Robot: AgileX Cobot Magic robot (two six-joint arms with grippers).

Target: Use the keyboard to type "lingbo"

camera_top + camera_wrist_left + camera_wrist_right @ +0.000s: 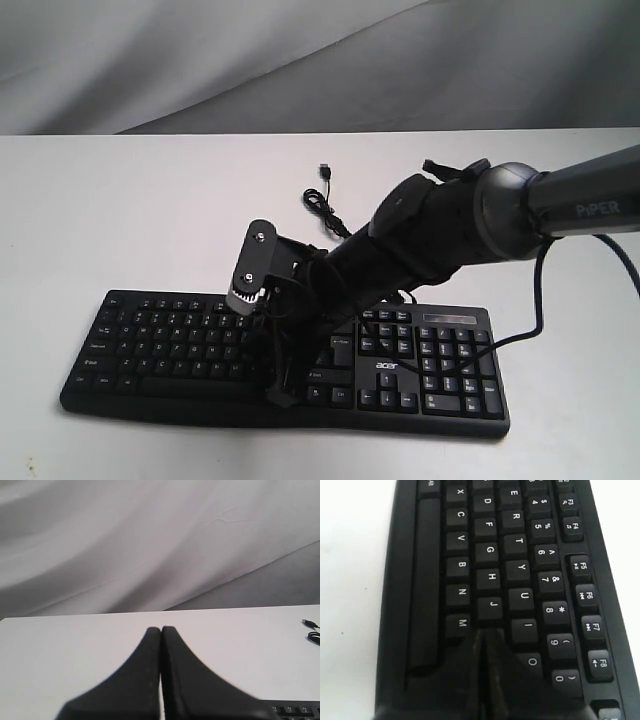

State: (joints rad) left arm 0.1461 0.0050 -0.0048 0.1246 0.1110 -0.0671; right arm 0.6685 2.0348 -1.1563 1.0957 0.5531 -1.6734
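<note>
The black keyboard (160, 340) lies at the table's front, its thin cable (325, 205) coiled behind it. My right arm reaches across from the right, and the right gripper (262, 350) comes down over the middle letter keys. In the right wrist view the keyboard (490, 550) fills the frame. The right gripper (482, 632) is shut, its tips on the spot between J, M and I, hiding the key there. Whether it presses down I cannot tell. The left gripper (161, 629) is shut on nothing above bare table, left of a keyboard corner (295, 711).
The white table (120, 220) extends to the left of and behind the keyboard. The cable's plug (326, 171) lies loose near the back, and it shows again as a plug (309, 624) in the left wrist view. A grey cloth backdrop (300, 60) hangs behind.
</note>
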